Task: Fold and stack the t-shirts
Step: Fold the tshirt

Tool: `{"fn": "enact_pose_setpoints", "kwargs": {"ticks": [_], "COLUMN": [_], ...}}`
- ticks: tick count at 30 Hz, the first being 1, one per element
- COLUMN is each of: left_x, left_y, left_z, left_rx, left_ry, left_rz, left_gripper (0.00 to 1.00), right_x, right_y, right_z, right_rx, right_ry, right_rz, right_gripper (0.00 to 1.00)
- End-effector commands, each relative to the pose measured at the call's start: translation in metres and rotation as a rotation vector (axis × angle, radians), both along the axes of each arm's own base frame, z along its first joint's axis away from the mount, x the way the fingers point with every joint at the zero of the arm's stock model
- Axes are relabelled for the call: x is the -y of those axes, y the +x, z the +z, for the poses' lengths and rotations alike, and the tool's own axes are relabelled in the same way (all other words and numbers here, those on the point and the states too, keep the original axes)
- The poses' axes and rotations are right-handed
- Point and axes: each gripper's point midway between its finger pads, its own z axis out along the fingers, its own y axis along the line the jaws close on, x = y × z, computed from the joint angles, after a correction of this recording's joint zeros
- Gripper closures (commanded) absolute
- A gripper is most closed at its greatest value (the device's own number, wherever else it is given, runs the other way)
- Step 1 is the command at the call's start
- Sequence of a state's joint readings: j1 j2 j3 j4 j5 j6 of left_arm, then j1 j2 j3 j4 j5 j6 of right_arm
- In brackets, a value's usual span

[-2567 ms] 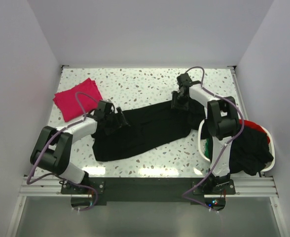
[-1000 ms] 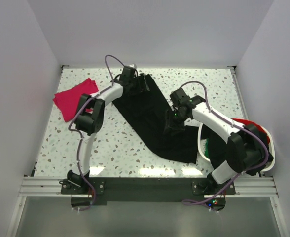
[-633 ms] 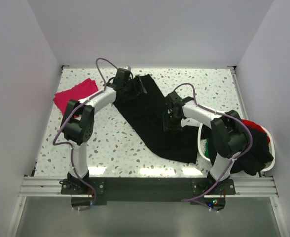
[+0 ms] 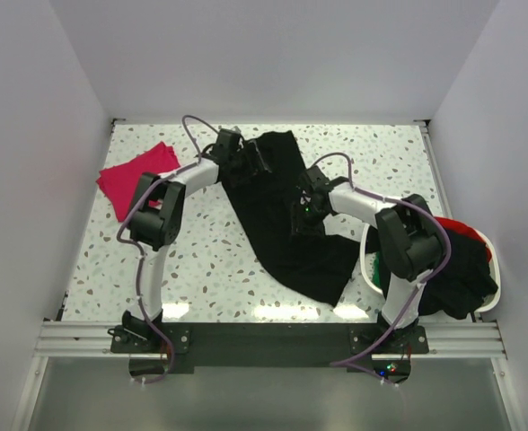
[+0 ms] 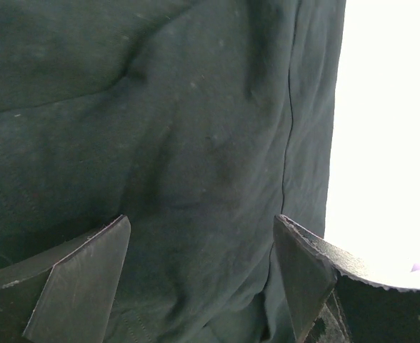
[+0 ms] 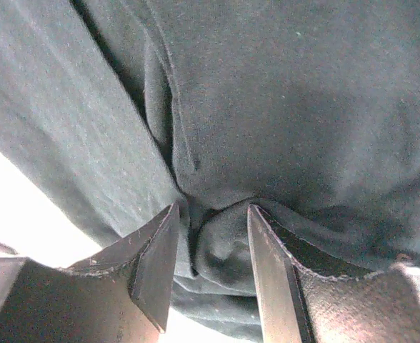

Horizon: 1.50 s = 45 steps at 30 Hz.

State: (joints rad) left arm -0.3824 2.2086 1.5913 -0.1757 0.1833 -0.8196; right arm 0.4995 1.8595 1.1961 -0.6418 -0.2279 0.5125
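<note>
A large black t-shirt [image 4: 282,242] lies in a long diagonal band from the table's far middle toward the near right. My left gripper [image 4: 253,162] rests over its far end. Its jaws stand wide open in the left wrist view [image 5: 201,221], with flat black cloth [image 5: 160,107] beneath them and the bright table to the right. My right gripper [image 4: 302,220] is at the shirt's middle. In the right wrist view it [image 6: 213,209] is partly open over a bunched fold of the black cloth [image 6: 303,86]. A folded magenta-pink t-shirt [image 4: 138,180] lies at the far left.
A white basket [image 4: 490,247] sits at the right edge of the table, holding black [image 4: 453,274], red [image 4: 453,224] and green [image 4: 381,265] clothes. White walls close in the speckled table [image 4: 210,260] on three sides.
Over the last second the shirt's far end has spread to the right and its near end has swung left. Both grippers have shifted only slightly, and their jaws have not changed.
</note>
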Motion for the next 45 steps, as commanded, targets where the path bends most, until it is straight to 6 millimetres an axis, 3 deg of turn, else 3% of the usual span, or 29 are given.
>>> {"fn": "enact_pose_setpoints", "kwargs": {"ticks": [1,6,14,17,22,24,25,28,30,31,33,34,37,40,42,43,44,45], "left_x": [-0.046,-0.050,-0.035,-0.026,-0.008,0.000,0.003,0.009,0.011,0.011,0.010,0.009,0.004,-0.011,-0.024,-0.029,-0.036,-0.041], "left_y": [-0.009,0.025,0.065,0.077,0.081,0.080,0.082,0.072,0.065,0.062,0.056,0.054,0.036,0.008,-0.011,-0.023,-0.041,-0.051], "left_z": [-0.075,-0.072,-0.077,-0.067,-0.034,-0.009,0.012,0.035,0.067,0.091,0.106,0.114,0.143,0.168,0.152,0.162,0.138,0.132], "left_rx": [-0.164,-0.090,0.011,0.062,0.160,0.215,0.257,0.288,0.339,0.377,0.398,0.407,0.439,0.439,0.381,0.388,0.315,0.293], "left_ry": [0.121,0.088,0.076,0.059,0.022,0.013,0.001,-0.016,-0.031,-0.042,-0.043,-0.041,-0.031,0.016,0.062,0.066,0.099,0.113], "left_rz": [0.082,0.074,-0.008,-0.042,-0.105,-0.134,-0.141,-0.163,-0.170,-0.171,-0.182,-0.184,-0.200,-0.186,-0.164,-0.155,-0.151,-0.149], "left_gripper": [0.12,0.12,0.12,0.12,0.12,0.12,0.12,0.12,0.11,0.11,0.11,0.11,0.11,0.11,0.11,0.11,0.11,0.11], "right_x": [-0.019,-0.036,-0.073,-0.080,-0.077,-0.070,-0.067,-0.047,-0.033,-0.020,-0.008,0.003,0.018,0.030,0.033,0.038,0.039,0.040], "right_y": [-0.004,-0.006,-0.005,0.002,0.017,0.014,0.014,0.000,-0.011,-0.024,-0.036,-0.052,-0.075,-0.092,-0.096,-0.103,-0.105,-0.107], "right_z": [-0.020,-0.016,-0.015,-0.005,0.038,0.050,0.066,0.081,0.082,0.071,0.070,0.056,0.042,0.034,0.035,0.030,0.028,0.028], "right_rx": [-0.055,-0.094,-0.133,-0.111,-0.024,-0.011,0.026,0.048,0.050,0.018,0.024,-0.019,-0.055,-0.069,-0.056,-0.071,-0.074,-0.071], "right_ry": [0.032,0.062,0.096,0.097,0.069,0.045,0.052,0.009,-0.030,-0.064,-0.081,-0.108,-0.125,-0.129,-0.120,-0.129,-0.132,-0.129], "right_rz": [-0.021,-0.028,0.014,0.035,0.085,0.098,0.110,0.126,0.133,0.136,0.134,0.136,0.121,0.098,0.088,0.079,0.075,0.073], "right_gripper": [0.53,0.53,0.53,0.53,0.52,0.52,0.52,0.51,0.50,0.50,0.49,0.49,0.49,0.50,0.50,0.50,0.50,0.50]}}
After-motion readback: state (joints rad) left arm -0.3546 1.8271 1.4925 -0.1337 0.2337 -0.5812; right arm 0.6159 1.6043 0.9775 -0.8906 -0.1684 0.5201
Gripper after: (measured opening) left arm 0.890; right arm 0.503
